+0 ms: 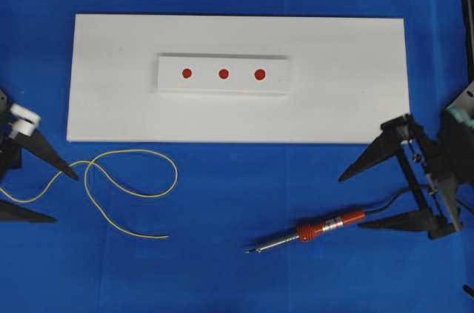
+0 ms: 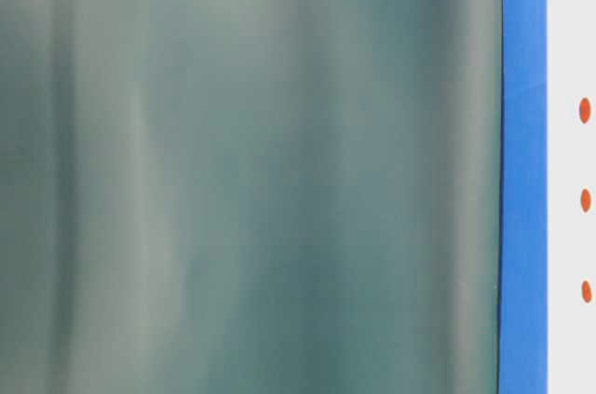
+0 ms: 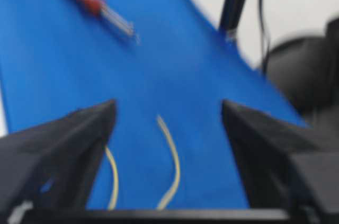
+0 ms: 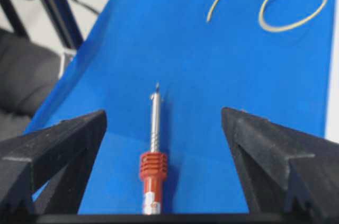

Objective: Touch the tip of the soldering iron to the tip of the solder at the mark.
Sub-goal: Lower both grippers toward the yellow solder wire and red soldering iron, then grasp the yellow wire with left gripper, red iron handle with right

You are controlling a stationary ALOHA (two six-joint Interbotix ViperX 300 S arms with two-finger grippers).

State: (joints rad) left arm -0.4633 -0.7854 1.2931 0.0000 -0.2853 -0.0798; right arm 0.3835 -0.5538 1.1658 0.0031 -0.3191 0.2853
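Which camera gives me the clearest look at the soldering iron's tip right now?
The right wrist view: the soldering iron lies centred between the open right gripper jaws, its dark tip sharp against the blue cloth. The overhead view shows the whole iron, but small. The left wrist view shows it blurred. The table-level view shows none of it.

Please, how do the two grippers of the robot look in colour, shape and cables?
Both grippers are black, with long jaws tapering to points. The left gripper carries two white cylindrical parts near its base. The right gripper shows an open black frame with thin rods, small metal fittings and a teal patch behind.
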